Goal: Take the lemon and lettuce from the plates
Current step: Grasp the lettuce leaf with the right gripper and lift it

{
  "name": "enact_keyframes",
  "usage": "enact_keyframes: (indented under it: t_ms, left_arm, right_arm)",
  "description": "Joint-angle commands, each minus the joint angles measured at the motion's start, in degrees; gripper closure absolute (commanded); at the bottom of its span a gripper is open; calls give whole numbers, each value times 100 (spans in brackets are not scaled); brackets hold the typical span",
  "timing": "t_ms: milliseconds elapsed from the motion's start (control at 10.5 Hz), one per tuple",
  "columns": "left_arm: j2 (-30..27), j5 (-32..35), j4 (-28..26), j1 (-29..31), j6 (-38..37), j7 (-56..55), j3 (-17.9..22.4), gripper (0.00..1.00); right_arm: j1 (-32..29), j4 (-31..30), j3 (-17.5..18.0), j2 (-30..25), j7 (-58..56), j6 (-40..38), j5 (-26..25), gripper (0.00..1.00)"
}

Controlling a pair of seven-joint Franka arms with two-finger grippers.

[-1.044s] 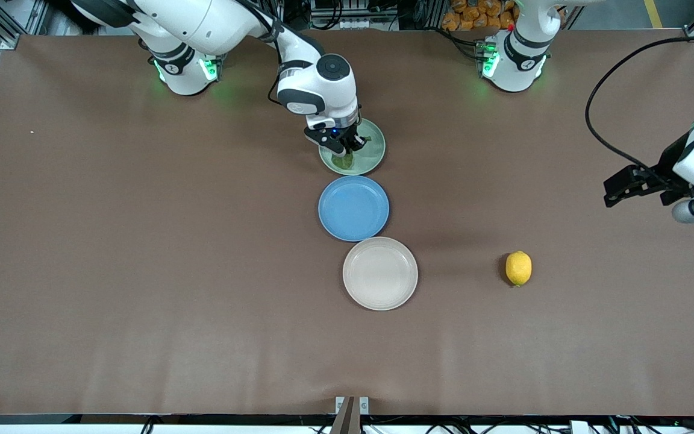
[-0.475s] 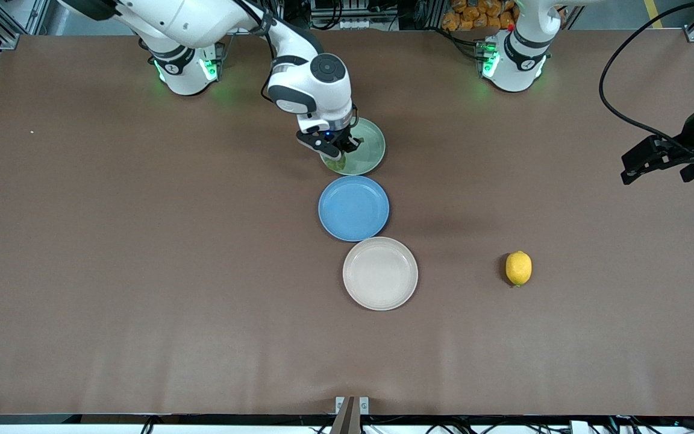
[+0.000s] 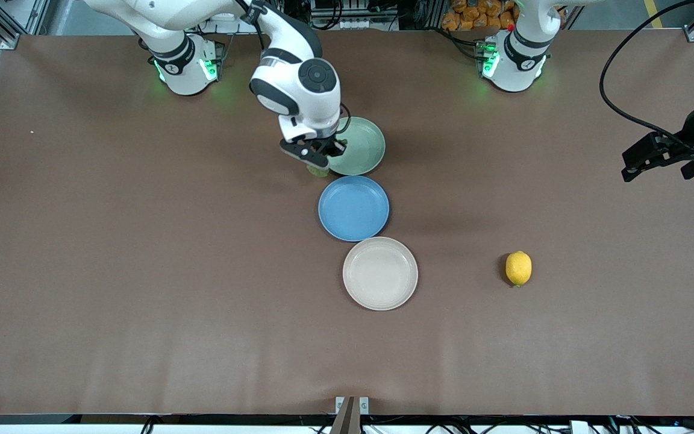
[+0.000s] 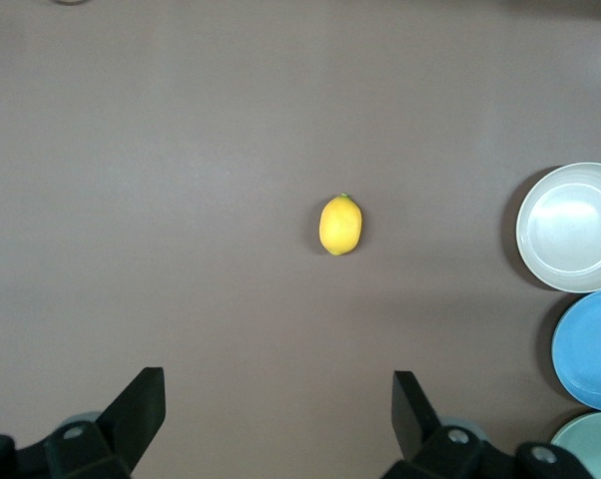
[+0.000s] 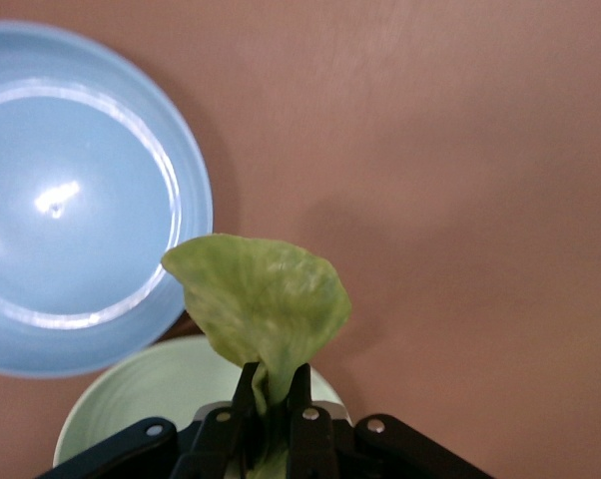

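Note:
My right gripper (image 3: pixel 318 161) is shut on the lettuce (image 5: pixel 259 304), a crinkled green leaf that hangs from its fingers above the edge of the mint green plate (image 3: pixel 364 144). A bit of the leaf shows in the front view (image 3: pixel 318 171). The mint plate also shows in the right wrist view (image 5: pixel 151 399). The beige plate (image 3: pixel 380 273) is empty. The lemon (image 3: pixel 518 268) lies on the bare table toward the left arm's end. My left gripper (image 3: pixel 630 167) is open and empty, held high over that end; the lemon (image 4: pixel 340 225) lies on the table below it.
A blue plate (image 3: pixel 353 208) sits between the mint and beige plates and is empty. It also shows in the right wrist view (image 5: pixel 71 200). Black cables hang by the left arm near the table's edge.
My right gripper has lifted the lettuce off the mint plate and moved it toward the right arm's end, over the plate's edge. My left arm rose earlier and now holds still.

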Motion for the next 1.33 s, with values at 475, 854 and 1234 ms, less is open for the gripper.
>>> enact_keyframes:
  t_ms: [475, 854, 1234]
  left_arm:
    - [-152, -70, -71, 90, -54, -92, 25, 0]
    - [-152, -70, -71, 99, -133, -285, 33, 0]
    - [-143, -61, -71, 90, -133, -295, 25, 0]
  right_arm:
    - [-287, 305, -1629, -542, -3212, -455, 1034, 84]
    - [-366, 376, -2684, -542, -4899, -518, 1043, 84]
    - [-488, 341, -3572, -534, -6508, -544, 1209, 84]
